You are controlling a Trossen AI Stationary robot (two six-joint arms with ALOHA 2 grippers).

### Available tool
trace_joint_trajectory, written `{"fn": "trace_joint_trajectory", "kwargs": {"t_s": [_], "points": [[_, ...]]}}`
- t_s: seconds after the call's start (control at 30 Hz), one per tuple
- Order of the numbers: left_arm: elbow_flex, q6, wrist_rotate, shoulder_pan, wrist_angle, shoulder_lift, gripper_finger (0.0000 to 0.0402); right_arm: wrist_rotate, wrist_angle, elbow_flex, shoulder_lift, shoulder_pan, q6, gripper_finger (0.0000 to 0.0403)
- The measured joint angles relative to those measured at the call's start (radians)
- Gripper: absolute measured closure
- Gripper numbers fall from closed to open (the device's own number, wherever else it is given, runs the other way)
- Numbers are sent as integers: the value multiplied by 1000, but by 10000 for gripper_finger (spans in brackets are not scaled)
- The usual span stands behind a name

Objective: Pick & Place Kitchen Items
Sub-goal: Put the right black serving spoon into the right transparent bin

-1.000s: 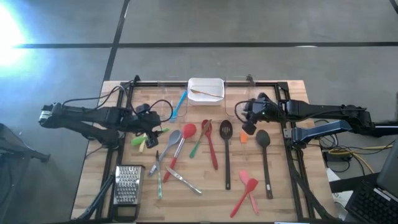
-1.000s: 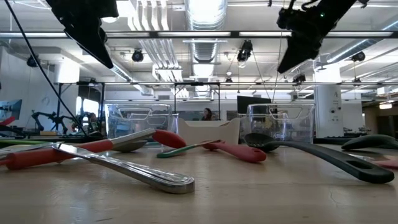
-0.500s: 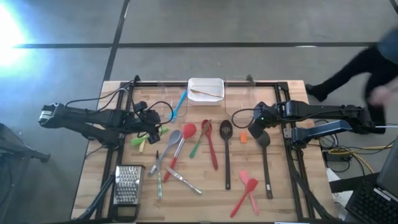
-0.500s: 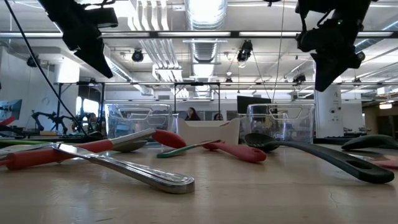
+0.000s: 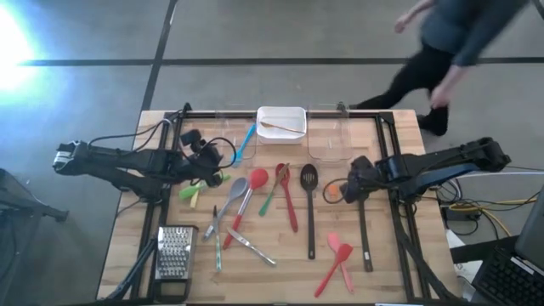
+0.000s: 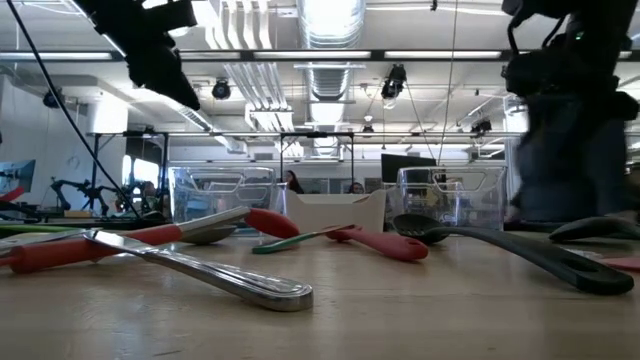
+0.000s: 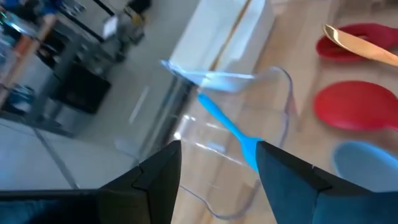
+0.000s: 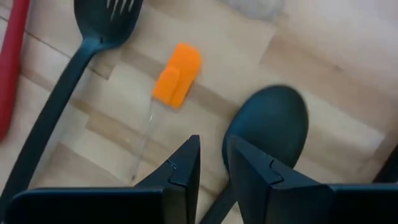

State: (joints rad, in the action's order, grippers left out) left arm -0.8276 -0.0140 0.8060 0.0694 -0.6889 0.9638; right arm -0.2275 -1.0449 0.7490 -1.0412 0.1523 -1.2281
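Several utensils lie on the wooden table (image 5: pixel 127 255): red spoons (image 5: pixel 257 180), a grey spoon (image 5: pixel 234 191), a black slotted spoon (image 5: pixel 308 204), pink spatulas (image 5: pixel 337 255) and a dark spoon (image 5: pixel 364 229). My right gripper (image 5: pixel 353 183) hangs low over the dark spoon's bowl (image 8: pixel 268 127), with its fingers a narrow gap apart (image 8: pixel 213 165). It touches nothing that I can see. A small orange spatula (image 8: pixel 177 81) lies beside the bowl. My left gripper (image 5: pixel 204 157) is open and empty in the air (image 7: pixel 217 168), near a clear bin holding a blue spatula (image 7: pixel 227 127).
A white tray (image 5: pixel 281 112) stands at the far edge between two clear bins (image 5: pixel 327 144). A metal grater (image 5: pixel 174 252) lies at the near left. Cables and a black frame run along the table's sides. A person (image 5: pixel 459 42) walks on the floor beyond the far edge.
My right gripper has gone toward the table's near edge and down, onto the spot over the dark spoon's bowl. My left gripper has gone a little toward the far edge. A person has walked into view beyond the table. No utensil has moved.
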Motion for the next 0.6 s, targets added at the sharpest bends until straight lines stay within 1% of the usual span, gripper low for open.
{"fn": "trace_joint_trajectory", "kwargs": {"t_s": [0.1,0.23,0.3,0.4,0.53,0.6], "points": [[0,90,37,-6,74,0,197,11,0,-13,0,64,-90,317],[0,265,142,-17,206,0,203,38,-26,-23,0,142,-204,308],[0,333,165,-23,259,0,205,39,-42,-31,0,178,-273,304],[0,385,140,-45,320,0,205,46,-47,-56,0,238,-381,297],[0,421,31,-94,350,0,205,94,-40,-92,0,317,-505,284],[0,411,-8,-111,351,0,205,98,-30,-104,0,353,-558,277]]}}
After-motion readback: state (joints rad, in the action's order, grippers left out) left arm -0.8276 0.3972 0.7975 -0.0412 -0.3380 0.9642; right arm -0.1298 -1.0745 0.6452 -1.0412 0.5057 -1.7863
